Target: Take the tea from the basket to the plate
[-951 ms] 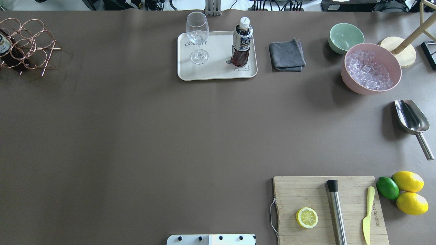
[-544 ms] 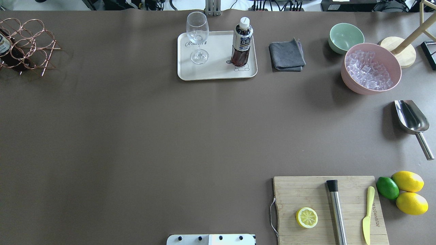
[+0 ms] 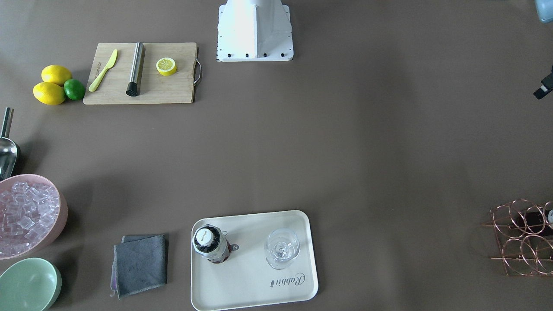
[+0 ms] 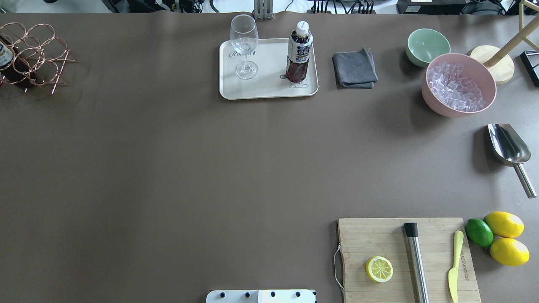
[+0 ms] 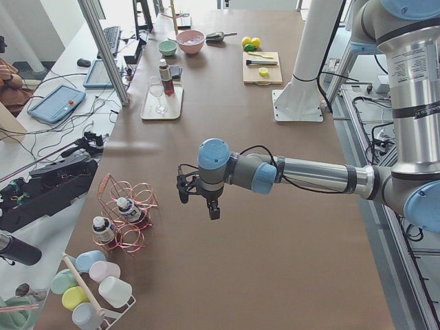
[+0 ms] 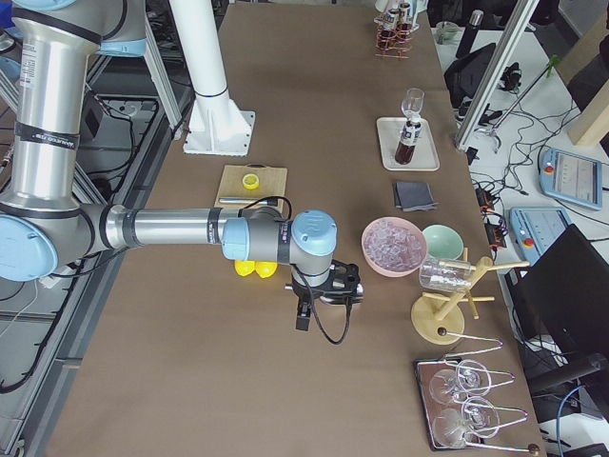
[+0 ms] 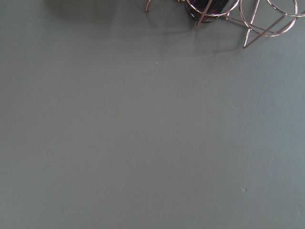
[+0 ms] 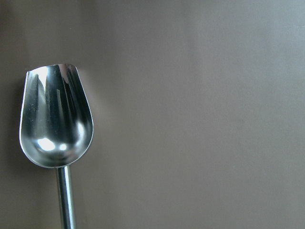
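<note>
The tea stands upright on the right part of the cream plate, over the bear drawing; it also shows in the front view. The copper wire basket sits at the far left with other dark bottles in it. My left gripper hovers over bare table near the basket, whose feet show in the left wrist view. My right gripper hovers near the pink bowl. Both are open.
A stemmed glass stands on the plate's left. A grey cloth, mint bowl, pink ice bowl and steel scoop lie to the right. A cutting board with tools sits front right beside lemons.
</note>
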### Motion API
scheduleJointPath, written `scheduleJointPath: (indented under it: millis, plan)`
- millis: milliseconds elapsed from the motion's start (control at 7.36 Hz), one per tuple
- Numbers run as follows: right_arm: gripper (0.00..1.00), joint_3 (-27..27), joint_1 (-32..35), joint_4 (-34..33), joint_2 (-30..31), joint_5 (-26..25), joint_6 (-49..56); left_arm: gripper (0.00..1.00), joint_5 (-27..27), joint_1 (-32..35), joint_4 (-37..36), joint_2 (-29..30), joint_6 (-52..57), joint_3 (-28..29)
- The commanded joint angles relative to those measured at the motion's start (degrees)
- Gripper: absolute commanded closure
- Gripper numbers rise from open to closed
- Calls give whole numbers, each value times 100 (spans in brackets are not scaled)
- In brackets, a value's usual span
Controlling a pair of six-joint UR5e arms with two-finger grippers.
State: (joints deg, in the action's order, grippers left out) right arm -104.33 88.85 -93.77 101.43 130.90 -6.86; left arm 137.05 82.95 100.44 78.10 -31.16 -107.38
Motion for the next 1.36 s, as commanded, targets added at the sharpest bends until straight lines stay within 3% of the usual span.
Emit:
scheduleJointPath:
  millis: [0,544,1223]
  plan:
    - [0,0,1,0,-1,-20,0,3,112,36,37,21,57,16]
    - [0,18,1,8,-1,-12,0,3,111,107,283,-137,584,568]
    - [0,27,1,8,-1,-3,0,2,103,459,265,-340,655,402]
